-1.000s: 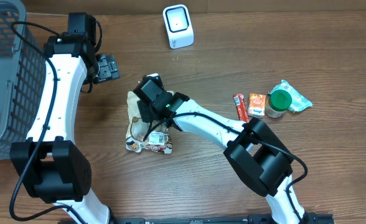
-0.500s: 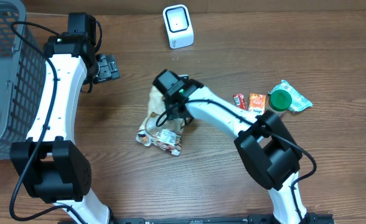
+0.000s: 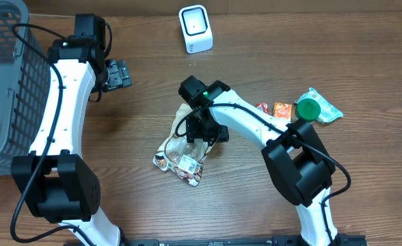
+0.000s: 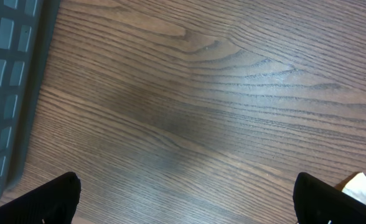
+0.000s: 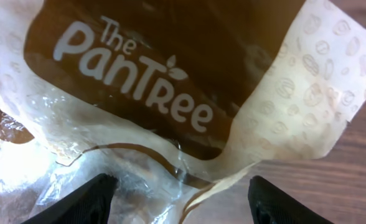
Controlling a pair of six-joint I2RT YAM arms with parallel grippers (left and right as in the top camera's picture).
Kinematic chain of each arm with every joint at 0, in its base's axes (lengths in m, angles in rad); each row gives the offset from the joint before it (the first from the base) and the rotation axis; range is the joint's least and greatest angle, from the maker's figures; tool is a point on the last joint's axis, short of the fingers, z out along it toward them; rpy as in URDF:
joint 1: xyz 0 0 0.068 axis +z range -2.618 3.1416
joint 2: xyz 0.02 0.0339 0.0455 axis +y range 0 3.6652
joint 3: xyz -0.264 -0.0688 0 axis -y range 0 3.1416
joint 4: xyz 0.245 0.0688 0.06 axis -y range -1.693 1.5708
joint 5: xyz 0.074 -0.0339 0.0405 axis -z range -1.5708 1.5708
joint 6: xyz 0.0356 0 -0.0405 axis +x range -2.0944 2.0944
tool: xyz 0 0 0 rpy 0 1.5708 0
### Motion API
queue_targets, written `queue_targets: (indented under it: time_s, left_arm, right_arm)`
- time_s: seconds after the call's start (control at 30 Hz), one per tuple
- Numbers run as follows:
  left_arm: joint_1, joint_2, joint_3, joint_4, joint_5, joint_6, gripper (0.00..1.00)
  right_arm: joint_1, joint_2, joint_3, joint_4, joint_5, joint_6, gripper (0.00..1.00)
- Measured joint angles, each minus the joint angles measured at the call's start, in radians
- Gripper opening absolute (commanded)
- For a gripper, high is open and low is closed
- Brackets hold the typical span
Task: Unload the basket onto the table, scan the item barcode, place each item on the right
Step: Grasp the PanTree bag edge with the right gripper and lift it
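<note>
Snack bag (image 3: pixel 180 156) slides right with right pincer (image 3: pixel 201 131), whose jaws stand apart over it. Scanner (image 3: pixel 195 29) is up-frame; left pincer (image 3: pixel 117 73) is apart and farther off.

Brown wood-grain bench (image 3: pixel 365 55). White boxy barcode scanner (image 3: pixel 195 29) near far edge. Grey mesh basket (image 3: pixel 3 82) at left edge. Crinkled clear-and-brown plastic bread bag (image 3: pixel 177 154) mid-bench. Clustered at right: red sachet (image 3: pixel 262 107), orange packet (image 3: pixel 281 111), green-lidded jar (image 3: pixel 307 111), pale green wrapper (image 3: pixel 329 107).
</note>
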Motion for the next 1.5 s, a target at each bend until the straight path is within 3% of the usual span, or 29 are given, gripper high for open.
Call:
queue_targets:
  time_s: [0.07,0.13,0.27,0.43,0.67,0.9,0.97,1.13,1.2,1.23,1.3,1.5]
  left_arm:
    - [0.0,0.0,0.0,0.0,0.0,0.0,1.0]
    - [0.0,0.0,0.0,0.0,0.0,0.0,1.0]
    - [0.0,0.0,0.0,0.0,0.0,0.0,1.0]
    - [0.0,0.0,0.0,0.0,0.0,0.0,1.0]
    - [0.0,0.0,0.0,0.0,0.0,0.0,1.0]
    - [0.0,0.0,0.0,0.0,0.0,0.0,1.0]
    - [0.0,0.0,0.0,0.0,0.0,0.0,1.0]
    - [0.0,0.0,0.0,0.0,0.0,0.0,1.0]
    - [0.0,0.0,0.0,0.0,0.0,0.0,1.0]
    - [0.0,0.0,0.0,0.0,0.0,0.0,1.0]
    - [0.0,0.0,0.0,0.0,0.0,0.0,0.99]
    - [0.0,0.0,0.0,0.0,0.0,0.0,0.99]
  right_arm:
    - [0.0,-0.006,0.001,-0.005,-0.008,0.009,0.7]
    - [0.0,-0.021,0.001,-0.012,-0.015,0.013,0.47]
    - [0.0,-0.053,0.006,-0.049,-0.019,0.067,0.21]
    - [0.0,-0.067,-0.004,-0.095,-0.024,0.164,0.11]
    - [0.011,-0.067,-0.115,-0.124,-0.039,0.42,0.1]
    - [0.099,-0.067,-0.202,0.049,-0.173,0.582,0.08]
    - [0.131,-0.067,-0.204,0.124,-0.211,0.597,0.09]
    - [0.205,-0.067,-0.204,0.352,-0.251,0.651,0.24]
    - [0.224,-0.067,-0.204,0.41,-0.247,0.662,0.21]
    - [0.229,-0.067,-0.204,0.423,-0.241,0.661,0.12]
    - [0.228,-0.067,-0.204,0.429,-0.234,0.651,0.04]
    - [0.185,-0.072,-0.188,0.412,-0.325,0.515,0.05]
